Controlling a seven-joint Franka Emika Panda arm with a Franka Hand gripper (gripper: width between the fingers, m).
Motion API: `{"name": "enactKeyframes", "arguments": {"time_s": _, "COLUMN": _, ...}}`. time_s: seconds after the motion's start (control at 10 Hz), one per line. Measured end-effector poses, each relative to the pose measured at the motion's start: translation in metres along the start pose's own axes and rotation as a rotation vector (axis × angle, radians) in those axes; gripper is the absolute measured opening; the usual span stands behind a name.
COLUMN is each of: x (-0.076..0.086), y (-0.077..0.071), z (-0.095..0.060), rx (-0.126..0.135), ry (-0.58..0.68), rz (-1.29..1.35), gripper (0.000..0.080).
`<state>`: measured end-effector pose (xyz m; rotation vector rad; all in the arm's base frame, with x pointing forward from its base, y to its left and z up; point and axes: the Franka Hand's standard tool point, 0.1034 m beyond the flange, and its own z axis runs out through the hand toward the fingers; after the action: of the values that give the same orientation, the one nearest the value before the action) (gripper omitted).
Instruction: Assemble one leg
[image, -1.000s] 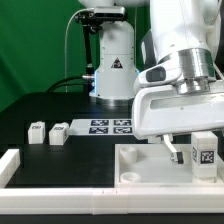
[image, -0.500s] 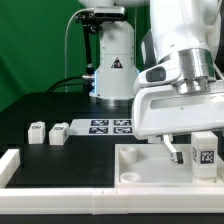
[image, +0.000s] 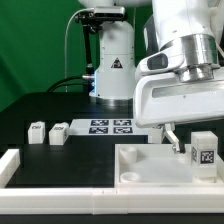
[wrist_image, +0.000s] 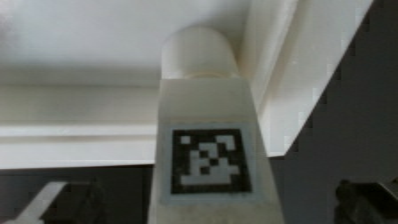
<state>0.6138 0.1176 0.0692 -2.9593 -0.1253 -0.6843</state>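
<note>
A black table stands before a green backdrop, with the arm's white base at the back.

The exterior view gives the layout. The marker board lies flat in front of the base. Toward the exterior view's left of it sit two small tagged blocks, one just beside the other. A white rail runs along the near edge. The large white panel lies at the exterior view's right. The leg stands upright at that panel's far right end, its tag facing this camera. I cannot tell whether it rests on the panel or just behind it.

The arm's bulky white hand housing hangs above the panel, pointing down. Only one dark finger shows below it, slanting above the panel, beside the leg but clear of it. This view does not show the second finger.

The wrist view fills that gap. The leg runs up the middle of the picture, its tag toward the lens and its rounded end against the white panel. The gripper is spread wide. Its fingers sit at the two outer corners with a gap on either side of the leg, so nothing is pinched.
</note>
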Motion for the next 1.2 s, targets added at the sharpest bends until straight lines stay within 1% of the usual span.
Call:
{"name": "enactKeyframes", "arguments": {"time_s": 0.1, "x": -0.0004, "y": 0.0033, "z": 0.0037, "rx": 0.009, "ry": -0.106, "rz": 0.010, "gripper": 0.0649}}
{"name": "enactKeyframes", "arguments": {"time_s": 0.2, "x": 0.0029, "y": 0.0062, "z": 0.0048, "rx": 0.016, "ry": -0.194, "rz": 0.029, "gripper": 0.0649}}
{"name": "enactKeyframes", "arguments": {"time_s": 0.3, "x": 0.0040, "y": 0.0045, "z": 0.0030, "rx": 0.027, "ry": -0.286, "rz": 0.045, "gripper": 0.0649}}
{"name": "enactKeyframes", "arguments": {"time_s": 0.5, "x": -0.0004, "y": 0.0019, "z": -0.0011, "rx": 0.048, "ry": -0.462, "rz": 0.061, "gripper": 0.0649}}
{"name": "enactKeyframes", "arguments": {"time_s": 0.6, "x": 0.0090, "y": 0.0035, "z": 0.0019, "rx": 0.044, "ry": -0.416, "rz": 0.061, "gripper": 0.0649}}
{"name": "enactKeyframes", "arguments": {"time_s": 0.7, "x": 0.0043, "y": 0.0048, "z": 0.0035, "rx": 0.043, "ry": -0.420, "rz": 0.060, "gripper": 0.0649}}
{"name": "enactKeyframes", "arguments": {"time_s": 0.8, "x": 0.0029, "y": 0.0054, "z": 0.0040, "rx": 0.042, "ry": -0.422, "rz": 0.060, "gripper": 0.0649}}
{"name": "enactKeyframes", "arguments": {"time_s": 0.9, "x": 0.0030, "y": 0.0053, "z": 0.0040, "rx": 0.042, "ry": -0.422, "rz": 0.060, "gripper": 0.0531}}
{"name": "enactKeyframes", "arguments": {"time_s": 1.0, "x": 0.0030, "y": 0.0053, "z": 0.0040, "rx": 0.042, "ry": -0.422, "rz": 0.060, "gripper": 0.0376}}
{"name": "enactKeyframes", "arguments": {"time_s": 1.1, "x": 0.0030, "y": 0.0053, "z": 0.0041, "rx": 0.042, "ry": -0.422, "rz": 0.060, "gripper": 0.0376}}
{"name": "enactKeyframes", "arguments": {"time_s": 1.2, "x": 0.0030, "y": 0.0054, "z": 0.0041, "rx": 0.042, "ry": -0.422, "rz": 0.060, "gripper": 0.0290}}
